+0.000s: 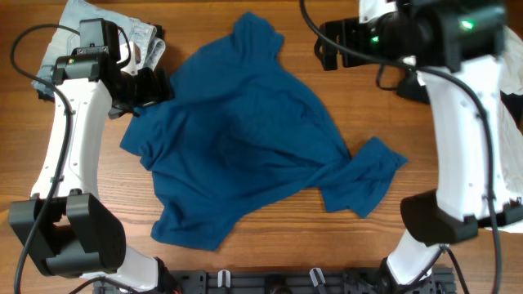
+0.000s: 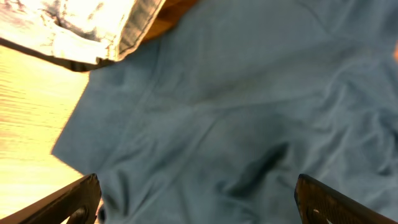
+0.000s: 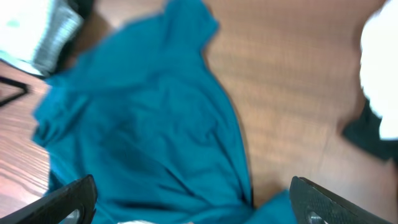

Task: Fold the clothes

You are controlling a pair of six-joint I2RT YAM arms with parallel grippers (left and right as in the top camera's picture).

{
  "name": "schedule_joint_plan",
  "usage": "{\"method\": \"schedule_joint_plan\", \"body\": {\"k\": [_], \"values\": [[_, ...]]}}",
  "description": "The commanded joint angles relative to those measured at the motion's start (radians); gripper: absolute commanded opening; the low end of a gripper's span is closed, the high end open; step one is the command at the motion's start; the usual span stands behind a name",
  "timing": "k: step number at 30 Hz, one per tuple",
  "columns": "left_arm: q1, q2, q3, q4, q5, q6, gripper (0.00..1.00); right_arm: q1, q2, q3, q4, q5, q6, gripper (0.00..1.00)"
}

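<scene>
Black fingers (image 2: 74,202) of the left pincer (image 2: 205,208) are showing in the bottom corners of its wrist view. They are standing wide apart and holding nothing. Right under them the dark-blue shirt (image 2: 249,112) is lying on the wooden worktop (image 2: 31,124). A pale crumpled garment (image 2: 81,25) is lying at the top left, and its edge is touching the shirt.

From above, the shirt is lying in the middle of the worktop, spread out but wrinkly and not folded. One sleeve (image 1: 368,175) is sticking out to the right, with a twisted fold beside it. The left pincer is hanging over the shirt's upper left edge, just beside the pale garment.

The right pincer (image 3: 199,205) is also standing wide apart with nothing in it. It is hanging over bare wood past the shirt's upper right side. Its view is blurry. A white thing (image 3: 379,68) and a black thing (image 3: 367,134) are showing at the right edge, too fuzzy to name.
</scene>
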Motion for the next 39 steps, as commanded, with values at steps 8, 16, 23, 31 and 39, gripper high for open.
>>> {"method": "schedule_joint_plan", "body": {"k": [8,16,23,31,39], "values": [[0.001,0.009,0.015,-0.02,0.066,-0.078,1.0,-0.008,-0.369,-0.484,-0.001,0.134,0.174,1.0],[0.001,0.01,0.007,-0.026,0.062,-0.067,1.0,-0.076,-0.431,-0.972,0.181,0.082,0.246,0.99],[0.001,0.01,0.007,-0.025,0.061,-0.067,1.0,-0.139,-0.431,-1.305,0.486,0.037,0.271,0.92],[0.001,0.01,0.007,-0.025,0.054,-0.067,1.0,-0.138,-0.384,-1.526,0.705,0.036,0.297,0.7],[0.001,0.01,0.007,-0.025,0.023,-0.067,1.0,-0.138,-0.375,-1.527,0.749,0.037,0.296,0.04]]}}
